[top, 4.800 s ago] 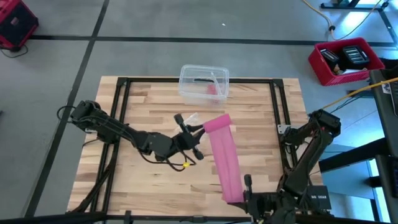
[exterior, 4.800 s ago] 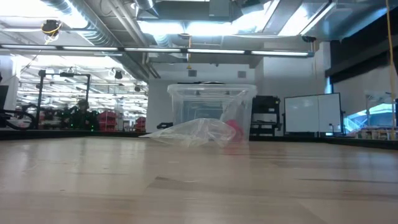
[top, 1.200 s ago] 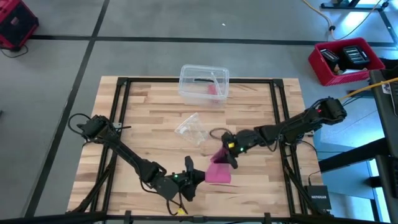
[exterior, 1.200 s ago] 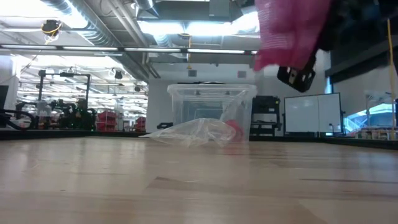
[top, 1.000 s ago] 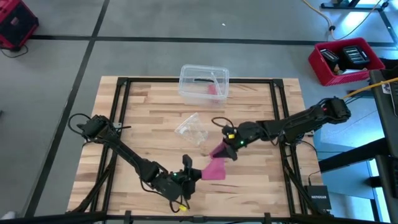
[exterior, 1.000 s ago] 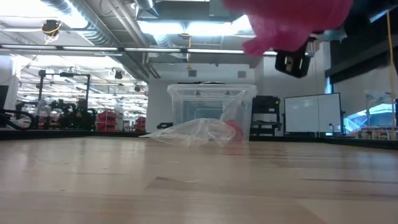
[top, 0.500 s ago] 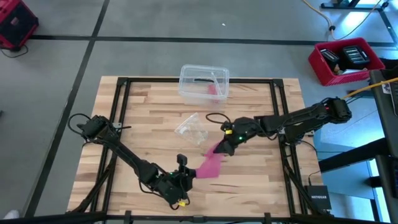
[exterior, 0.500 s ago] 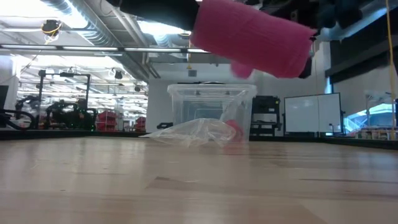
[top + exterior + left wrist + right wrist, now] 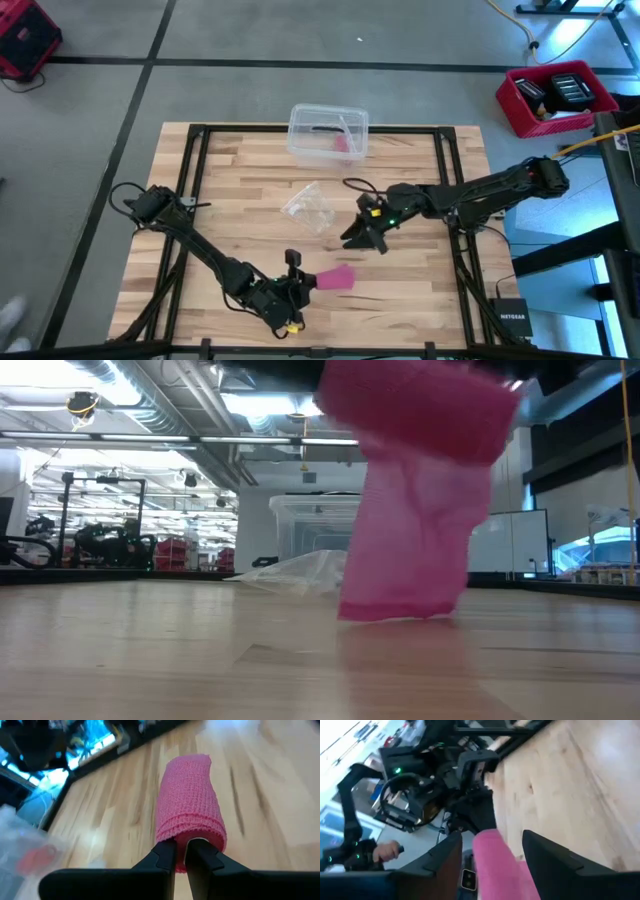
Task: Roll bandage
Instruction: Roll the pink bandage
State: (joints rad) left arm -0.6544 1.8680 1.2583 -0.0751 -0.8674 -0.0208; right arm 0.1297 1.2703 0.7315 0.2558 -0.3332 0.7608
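The soft pink fabric bandage (image 9: pixel 336 277), mostly wound into a roll, sat near the front edge of the pale wooden counter (image 9: pixel 240 180). The left end effector (image 9: pixel 297 283) was pinched narrow on one end of it, apparently serving as the spindle. A loose tail hung from the roll down to the counter. The right end effector (image 9: pixel 363 237) stood wide and empty toward the counter's middle, probably having let the tail go.

Matt pink ribbed-knit cloth bandage (image 9: pixel 190 812), pale smooth wooden table (image 9: pixel 240 190), glossy clear plastic wrapper (image 9: pixel 310 207).
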